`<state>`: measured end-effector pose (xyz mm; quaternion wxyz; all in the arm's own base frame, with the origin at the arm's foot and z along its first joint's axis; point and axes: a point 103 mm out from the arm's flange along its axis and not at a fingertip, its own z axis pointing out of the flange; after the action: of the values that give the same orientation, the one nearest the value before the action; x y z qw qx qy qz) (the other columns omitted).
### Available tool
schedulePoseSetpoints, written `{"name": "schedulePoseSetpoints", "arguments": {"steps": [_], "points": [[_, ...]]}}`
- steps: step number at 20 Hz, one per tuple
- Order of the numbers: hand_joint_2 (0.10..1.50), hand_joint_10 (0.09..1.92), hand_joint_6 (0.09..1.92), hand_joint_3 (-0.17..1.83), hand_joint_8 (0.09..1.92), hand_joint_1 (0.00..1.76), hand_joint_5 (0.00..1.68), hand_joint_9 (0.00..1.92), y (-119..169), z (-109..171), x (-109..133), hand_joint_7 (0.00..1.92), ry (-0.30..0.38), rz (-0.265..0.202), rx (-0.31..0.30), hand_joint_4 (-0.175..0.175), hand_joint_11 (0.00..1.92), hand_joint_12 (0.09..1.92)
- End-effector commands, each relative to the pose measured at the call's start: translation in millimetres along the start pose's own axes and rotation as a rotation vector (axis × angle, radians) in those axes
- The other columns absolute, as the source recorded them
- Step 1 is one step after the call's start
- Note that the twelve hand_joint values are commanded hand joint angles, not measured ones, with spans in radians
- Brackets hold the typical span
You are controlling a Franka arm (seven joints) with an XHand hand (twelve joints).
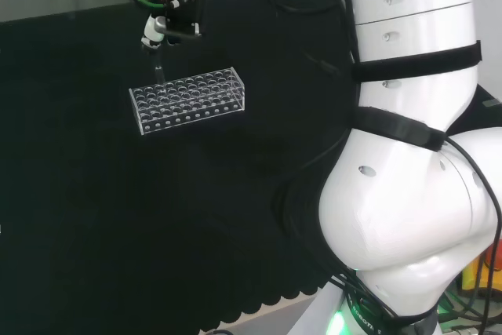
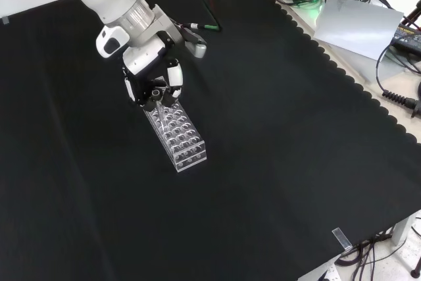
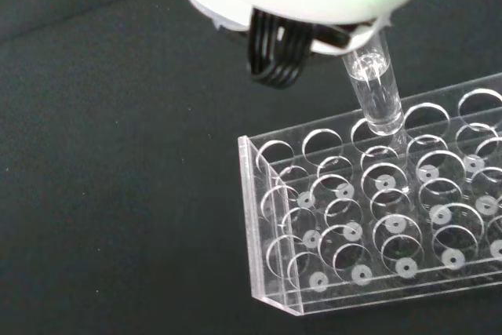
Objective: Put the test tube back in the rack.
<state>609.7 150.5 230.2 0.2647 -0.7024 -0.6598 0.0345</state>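
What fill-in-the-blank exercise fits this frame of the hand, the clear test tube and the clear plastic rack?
1. The black and white hand holds a clear glass ____ above the rack.
2. The clear plastic rack stands on a ____ cloth.
3. In the wrist view, the tube's rounded bottom hangs over a hole in the rack's ____ row.
4. The holes of the rack hold ____ tubes.

Missing words: test tube; black; outer; no
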Motion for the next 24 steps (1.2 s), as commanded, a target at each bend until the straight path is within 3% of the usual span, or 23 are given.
{"name": "schedulePoseSetpoints", "arguments": {"steps": [1, 19, 24], "points": [[0.57, 0.68, 0.66, 0.79, 0.67, 1.32, 1.29, 1.59, -4.1, 3.4, -5.4, 1.34, 0.010, 0.013, 0.004, -0.175, 1.08, 1.03], [0.57, 0.67, 0.66, 0.79, 0.67, 1.32, 1.29, 1.59, -2.5, -6.6, 8.1, 1.34, 0.020, -0.003, -0.014, -0.175, 1.08, 1.03], [0.57, 0.67, 0.66, 0.79, 0.67, 1.32, 1.29, 1.59, -1.9, -2.1, 6.1, 1.34, 0.050, 0.016, 0.002, -0.175, 1.08, 1.03]]}}
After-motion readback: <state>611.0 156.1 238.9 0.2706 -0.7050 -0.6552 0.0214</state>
